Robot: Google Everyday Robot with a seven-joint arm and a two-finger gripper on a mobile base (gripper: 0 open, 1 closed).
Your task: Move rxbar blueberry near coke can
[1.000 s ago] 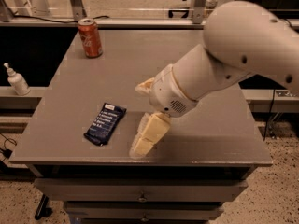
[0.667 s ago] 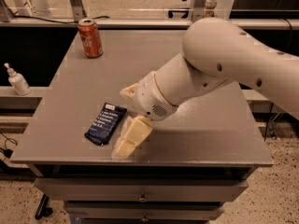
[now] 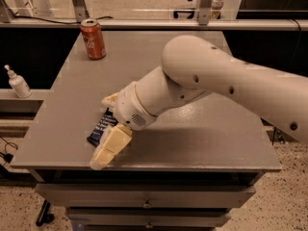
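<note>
The rxbar blueberry (image 3: 99, 128), a dark navy-blue bar with white print, lies flat near the table's front left edge, partly hidden by my arm. My gripper (image 3: 103, 132) is open and down over the bar. One cream finger (image 3: 111, 146) is on its near side and the other (image 3: 109, 100) on its far side. The coke can (image 3: 93, 39), red with a silver top, stands upright at the far left corner of the table, well away from the bar.
The grey table (image 3: 202, 143) has drawers below its front edge. A white pump bottle (image 3: 18, 82) stands on a lower shelf to the left. A metal rail and posts run behind the table.
My arm has swung left, and the gripper went from right of the bar to straddling it. The bar and the can have not moved.
</note>
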